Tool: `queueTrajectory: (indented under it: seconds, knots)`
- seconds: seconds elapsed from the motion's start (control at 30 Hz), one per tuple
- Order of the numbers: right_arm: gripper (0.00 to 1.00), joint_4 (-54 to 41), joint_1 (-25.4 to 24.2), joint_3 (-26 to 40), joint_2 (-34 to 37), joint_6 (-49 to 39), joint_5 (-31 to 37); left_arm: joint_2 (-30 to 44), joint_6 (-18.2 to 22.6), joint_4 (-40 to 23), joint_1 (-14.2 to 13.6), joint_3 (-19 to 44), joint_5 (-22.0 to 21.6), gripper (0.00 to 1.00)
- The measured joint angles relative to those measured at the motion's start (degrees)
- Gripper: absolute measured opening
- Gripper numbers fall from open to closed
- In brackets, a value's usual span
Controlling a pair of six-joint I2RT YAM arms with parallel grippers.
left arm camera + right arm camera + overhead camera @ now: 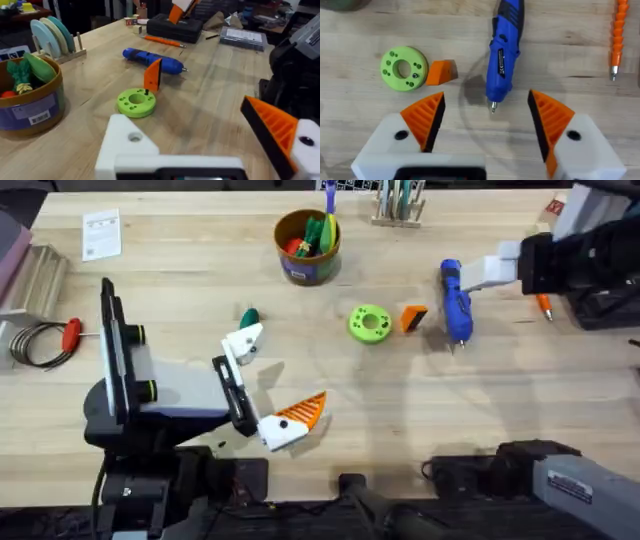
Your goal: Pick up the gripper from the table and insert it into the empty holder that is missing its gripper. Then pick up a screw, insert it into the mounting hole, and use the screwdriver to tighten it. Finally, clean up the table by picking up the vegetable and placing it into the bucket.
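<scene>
Step in hand, prob.: pick up orange wedge (414, 317), lying betw. green disc (369, 323) & screwdriver (456, 300). Right gripper (485, 117) spread wide above, holding nothing; needs shifting twd the wedge, closing across flat sides. Left gripper (268, 385) wide apart, holder (243, 341) bare. Pale wood table (200, 290); bucket (307, 246) at far edge, cluttered bench beyond.
</scene>
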Motion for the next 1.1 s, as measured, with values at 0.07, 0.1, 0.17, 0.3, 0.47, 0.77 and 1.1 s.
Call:
queueTrajectory:
  seconds: [0.07, 0.1, 0.17, 0.3, 0.47, 0.77, 1.1]
  knots:
    - [0.987, 0.0, 0.0, 0.0, 0.0, 0.0, 0.0, 0.0, 0.0, 0.0, 0.0, 0.0, 0.0, 0.985]
    - [0.987, 0.0, 0.0, 0.0, 0.0, 0.0, 0.0, 0.0, 0.0, 0.0, 0.0, 0.0, 0.0, 0.985]
    - [0.986, 0.0, 0.0, 0.0, 0.0, 0.0, 0.0, 0.0, 0.0, 0.0, 0.0, 0.0, 0.0, 0.985]
    - [0.986, 0.0, 0.0, 0.0, 0.0, 0.0, 0.0, 0.0, 0.0, 0.0, 0.0, 0.0, 0.0, 0.985]
    - [0.987, 0.0, 0.0, 0.0, 0.0, 0.0, 0.0, 0.0, 0.0, 0.0, 0.0, 0.0, 0.0, 0.986]
    - [0.987, 0.0, 0.0, 0.0, 0.0, 0.0, 0.0, 0.0, 0.0, 0.0, 0.0, 0.0, 0.0, 0.985]
    - [0.987, -2.5, 3.8, 0.5, 0.1, 0.0, 0.0, 0.0, 0.0, 0.0, 0.0, 0.0, 0.0, 0.985]
